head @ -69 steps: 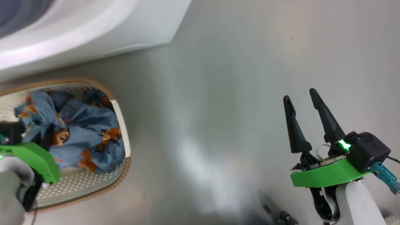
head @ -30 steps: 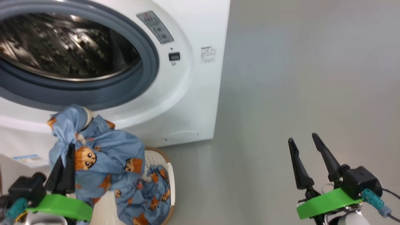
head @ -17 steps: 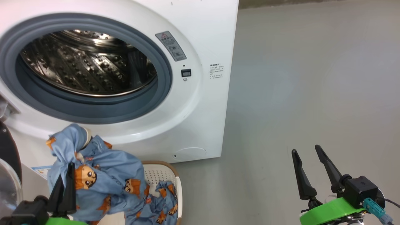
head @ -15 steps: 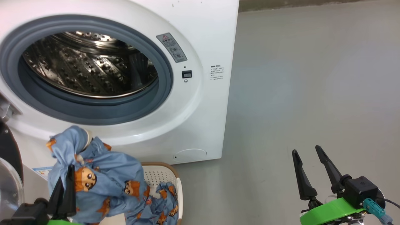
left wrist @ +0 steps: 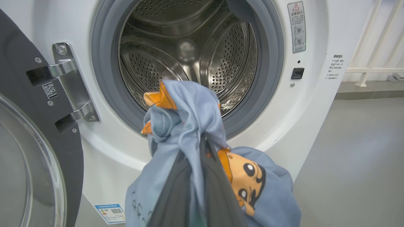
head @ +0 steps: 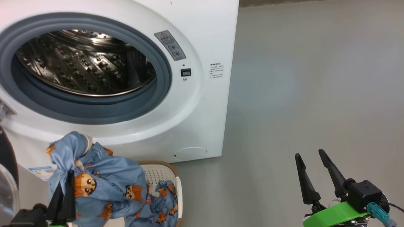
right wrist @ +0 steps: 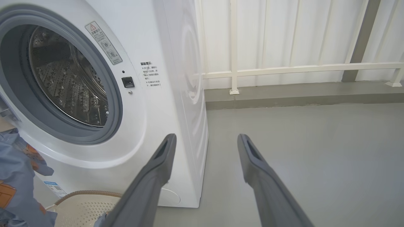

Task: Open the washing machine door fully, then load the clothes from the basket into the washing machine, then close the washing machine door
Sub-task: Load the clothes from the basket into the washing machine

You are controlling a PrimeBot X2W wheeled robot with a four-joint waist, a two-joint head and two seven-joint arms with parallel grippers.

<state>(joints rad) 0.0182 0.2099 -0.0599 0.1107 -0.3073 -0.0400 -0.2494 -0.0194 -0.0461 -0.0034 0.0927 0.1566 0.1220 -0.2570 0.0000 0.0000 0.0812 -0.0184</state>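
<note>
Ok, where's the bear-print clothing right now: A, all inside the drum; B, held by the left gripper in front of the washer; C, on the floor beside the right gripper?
B: the left gripper is shut on the clothes in front of the washing machine, their tail hanging into the basket.

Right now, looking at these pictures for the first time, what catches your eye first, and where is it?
The gaping steel drum of the washing machine, upper left in the head view. Below it, the left pincer holds up the blue bear-print clothes, their tail trailing into the basket. At lower right the right pincer hangs open above grey floor.
</note>
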